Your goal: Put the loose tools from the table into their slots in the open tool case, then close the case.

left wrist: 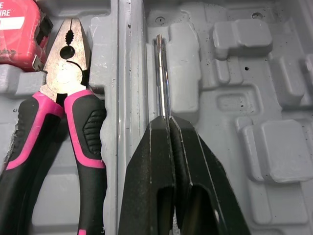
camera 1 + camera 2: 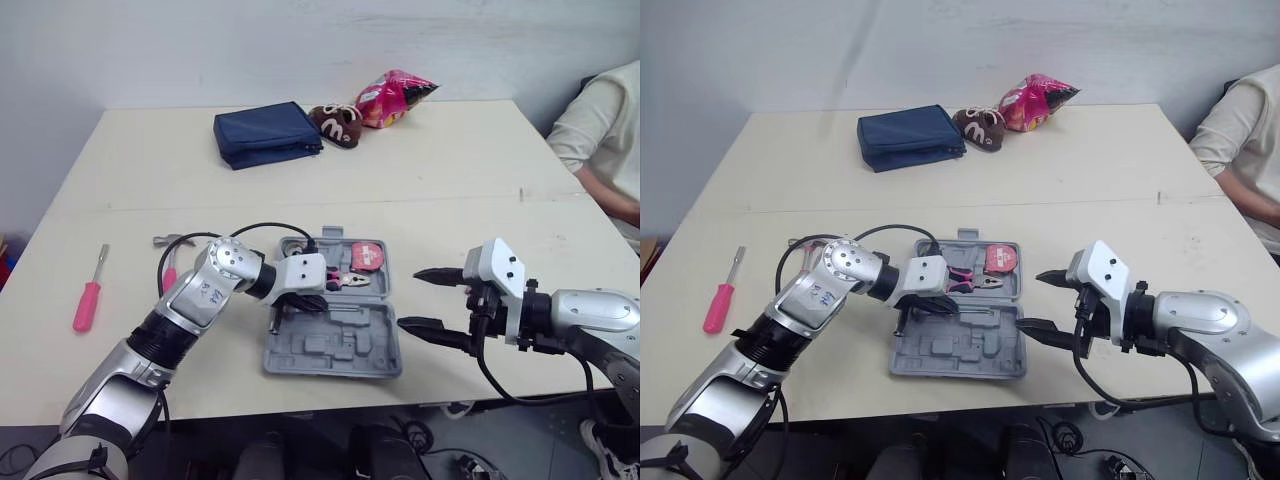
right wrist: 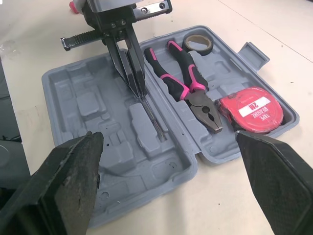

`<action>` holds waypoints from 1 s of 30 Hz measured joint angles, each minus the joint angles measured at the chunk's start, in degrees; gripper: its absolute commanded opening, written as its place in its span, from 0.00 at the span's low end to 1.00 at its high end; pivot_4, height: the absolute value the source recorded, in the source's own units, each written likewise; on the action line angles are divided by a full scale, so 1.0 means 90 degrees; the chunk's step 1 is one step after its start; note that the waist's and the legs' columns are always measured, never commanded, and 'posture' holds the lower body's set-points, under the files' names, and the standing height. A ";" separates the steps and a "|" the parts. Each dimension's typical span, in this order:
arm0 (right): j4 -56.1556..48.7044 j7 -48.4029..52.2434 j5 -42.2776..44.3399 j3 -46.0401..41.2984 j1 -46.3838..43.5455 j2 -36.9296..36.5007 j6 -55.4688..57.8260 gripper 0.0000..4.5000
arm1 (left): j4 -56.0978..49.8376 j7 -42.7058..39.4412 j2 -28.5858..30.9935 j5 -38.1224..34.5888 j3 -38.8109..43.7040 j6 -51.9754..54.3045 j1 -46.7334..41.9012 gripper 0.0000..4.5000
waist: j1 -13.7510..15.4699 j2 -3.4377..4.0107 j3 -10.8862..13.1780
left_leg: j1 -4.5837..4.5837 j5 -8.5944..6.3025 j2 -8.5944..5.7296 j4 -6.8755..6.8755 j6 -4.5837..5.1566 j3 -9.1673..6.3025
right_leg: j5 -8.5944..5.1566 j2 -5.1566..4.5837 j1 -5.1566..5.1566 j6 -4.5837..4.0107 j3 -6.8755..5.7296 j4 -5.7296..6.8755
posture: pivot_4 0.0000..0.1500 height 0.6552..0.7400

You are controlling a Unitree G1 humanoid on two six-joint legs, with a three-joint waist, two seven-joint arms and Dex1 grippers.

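Left gripper (image 1: 168, 122) pinches screwdriver (image 1: 161, 73) by shaft, tip beyond jaws: thin, stiff, slick steel, may swivel. Right gripper (image 2: 410, 298) spread, empty.

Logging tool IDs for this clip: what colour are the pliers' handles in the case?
The pliers have pink-and-black handles; left wrist view shows it best.

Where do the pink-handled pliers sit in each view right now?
Left eye view: pliers in the case's far half.
Right eye view: pliers in that same slot.
Left wrist view: pliers alongside the screwdriver.
Right wrist view: pliers beside the tape roll.
Shared landmark: red tape measure at the pliers' head.
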 measured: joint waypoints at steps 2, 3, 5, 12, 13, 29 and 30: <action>0.0001 -0.0001 0.0000 0.0020 -0.0008 0.0020 0.0000 1.00 | 0.0003 0.0045 0.0005 0.0069 -0.0065 -0.0184 0.0000 0.01 | 0.0023 0.0009 -0.0009 | 0.0001 -0.0002 0.0000 0.0000 0.0001 0.0000 | 0.0000 -0.0001 0.0002 0.0000 0.0001 -0.0003 | 1.00 1.00; 0.0000 -0.0004 0.0000 0.0021 -0.0020 0.0022 0.0000 1.00 | 0.0003 0.0049 0.0037 0.0087 -0.0110 -0.0283 -0.0001 0.01 | 0.0031 0.0009 -0.0013 | 0.0002 -0.0002 0.0000 0.0000 0.0001 0.0000 | 0.0000 -0.0002 0.0002 0.0000 0.0001 -0.0003 | 1.00 1.00; -0.0001 -0.0011 0.0000 0.0021 -0.0037 0.0028 0.0000 1.00 | 0.0002 0.0068 0.0115 0.0101 -0.0171 -0.0426 -0.0002 0.01 | 0.0027 0.0007 -0.0025 | 0.0005 -0.0003 0.0004 -0.0002 -0.0001 0.0000 | -0.0001 0.0000 0.0003 -0.0001 0.0002 -0.0003 | 1.00 1.00; -0.0006 -0.0043 -0.0060 0.0027 0.0043 0.0096 -0.0009 1.00 | -0.0165 -0.0003 0.0427 0.0119 -0.0261 -0.0414 0.0015 0.01 | -0.0108 0.0003 -0.0033 | 0.0100 -0.0003 0.0009 -0.0105 -0.0019 0.0005 | -0.0017 0.0004 0.0063 -0.0031 0.0003 -0.0024 | 1.00 1.00; -0.0006 -0.0045 -0.0080 0.0028 0.0057 0.0097 -0.0015 1.00 | -0.0200 -0.0037 0.0450 0.0118 -0.0259 -0.0347 0.0014 0.01 | -0.0116 0.0005 -0.0033 | 0.0099 -0.0003 0.0010 -0.0115 -0.0024 0.0004 | -0.0023 0.0009 0.0063 -0.0041 0.0004 -0.0023 | 1.00 1.00; -0.0006 -0.0010 -0.0145 0.0058 0.0065 0.0204 -0.0118 1.00 | -0.0383 -0.0103 0.0494 0.0103 0.0055 0.0063 0.0249 0.01 | -0.0103 0.0007 -0.0031 | 0.0104 0.0001 0.0084 -0.0121 -0.0101 -0.0005 | -0.0055 0.0084 0.0051 -0.0100 0.0004 0.0000 | 1.00 1.00; -0.0006 -0.0006 -0.0145 0.0058 0.0063 0.0204 -0.0118 1.00 | -0.0387 -0.0097 0.0501 0.0104 0.0054 0.0058 0.0254 0.01 | -0.0101 0.0008 -0.0031 | 0.0104 0.0001 0.0087 -0.0121 -0.0106 -0.0006 | -0.0058 0.0087 0.0050 -0.0104 0.0004 0.0001 | 1.00 1.00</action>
